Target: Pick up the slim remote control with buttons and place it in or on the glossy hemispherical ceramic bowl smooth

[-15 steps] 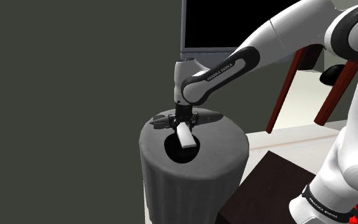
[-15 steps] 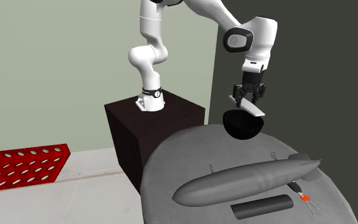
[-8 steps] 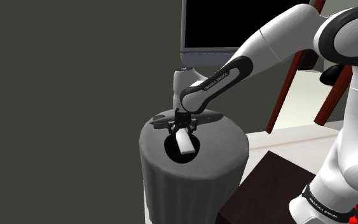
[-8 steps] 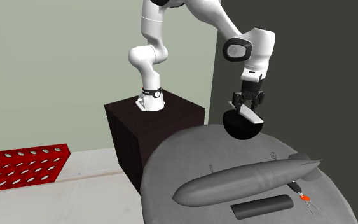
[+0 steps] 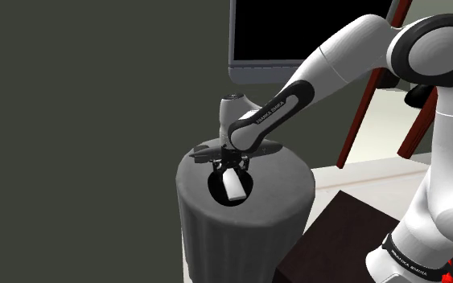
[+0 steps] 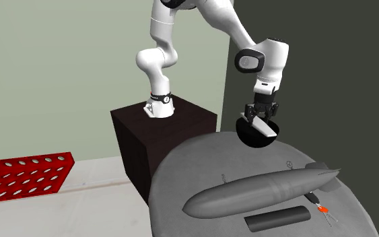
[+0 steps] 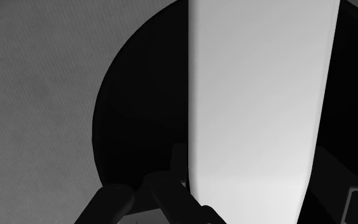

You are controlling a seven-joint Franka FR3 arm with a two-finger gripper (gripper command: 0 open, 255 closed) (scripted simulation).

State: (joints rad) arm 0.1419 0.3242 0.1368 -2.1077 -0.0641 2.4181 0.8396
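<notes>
Atop grey table (image 6: pixel 181 168), white remote (image 5: pixel 233 186) over black bowl (image 6: pixel 248 139), dark wall (image 5: pixel 96 120)

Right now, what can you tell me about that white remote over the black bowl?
The remote control is a slim, flat bar drawn plain white, and no buttons can be seen on it. It hangs tilted, with its lower end over the round black bowl and its middle clasped between the fingers of the black gripper. I cannot tell whether its tip touches the bowl's inside.
</notes>
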